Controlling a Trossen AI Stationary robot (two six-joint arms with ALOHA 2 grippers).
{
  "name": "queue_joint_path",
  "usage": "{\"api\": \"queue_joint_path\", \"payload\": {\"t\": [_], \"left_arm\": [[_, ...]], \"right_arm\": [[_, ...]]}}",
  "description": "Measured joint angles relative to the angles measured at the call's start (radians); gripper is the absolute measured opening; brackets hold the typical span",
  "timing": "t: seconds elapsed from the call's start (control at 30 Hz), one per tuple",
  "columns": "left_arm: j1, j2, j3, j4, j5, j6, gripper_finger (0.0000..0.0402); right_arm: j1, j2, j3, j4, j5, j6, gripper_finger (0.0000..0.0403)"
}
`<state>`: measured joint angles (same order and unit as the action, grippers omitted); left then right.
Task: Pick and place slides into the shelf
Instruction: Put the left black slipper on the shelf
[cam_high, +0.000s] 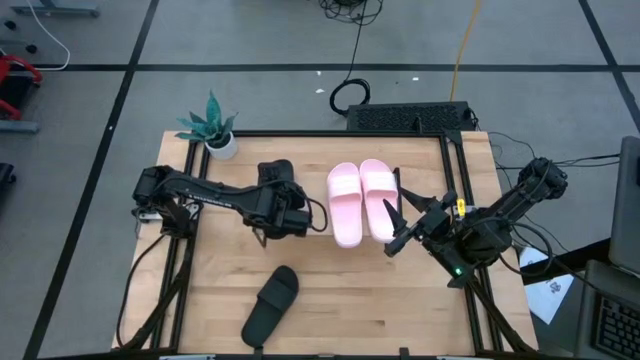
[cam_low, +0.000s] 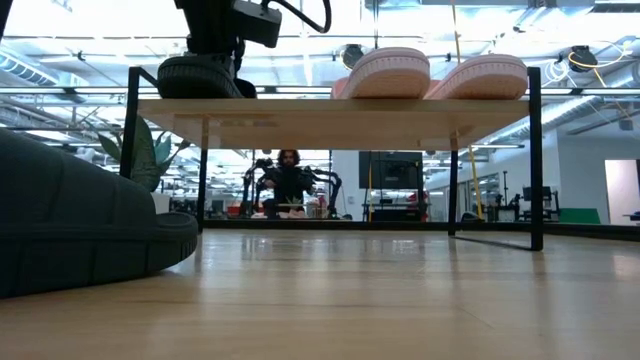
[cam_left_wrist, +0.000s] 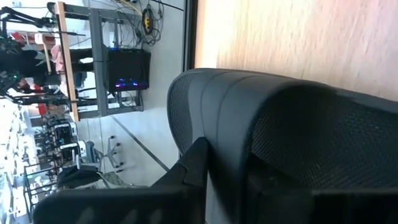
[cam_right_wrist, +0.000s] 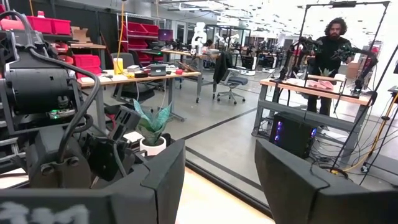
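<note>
Left tool (cam_high: 272, 205) clenched on black slide (cam_high: 275, 178), mostly hidden beneath it, right tool (cam_high: 396, 222) released beside pink pair (cam_high: 361, 200).

No readable text, labels, brands or numbers in any view, only blurred white lettering on the arms

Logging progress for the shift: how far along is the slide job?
Done: both pink slides sit on the shelf. In hand: the left gripper has a black slide on the shelf. Left: the second black slide, lying on the table. The right gripper waits open, empty.
</note>
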<state>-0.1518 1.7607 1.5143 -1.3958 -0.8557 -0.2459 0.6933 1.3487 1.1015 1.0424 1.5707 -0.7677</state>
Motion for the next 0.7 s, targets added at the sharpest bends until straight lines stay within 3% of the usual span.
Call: {"api": "queue_joint_path", "payload": {"t": [0.33, 0.7], "left_arm": [[-0.029, -0.020, 0.000, -0.017, 0.027, -0.006, 0.0083], [-0.060, -0.127, 0.001, 0.019, 0.082, -0.041, 0.0085]], "right_arm": [[0.000, 0.000, 0.000, 0.000, 0.000, 0.000, 0.0183], [0.000, 0.000, 0.000, 0.001, -0.001, 0.049, 0.0183]]}}
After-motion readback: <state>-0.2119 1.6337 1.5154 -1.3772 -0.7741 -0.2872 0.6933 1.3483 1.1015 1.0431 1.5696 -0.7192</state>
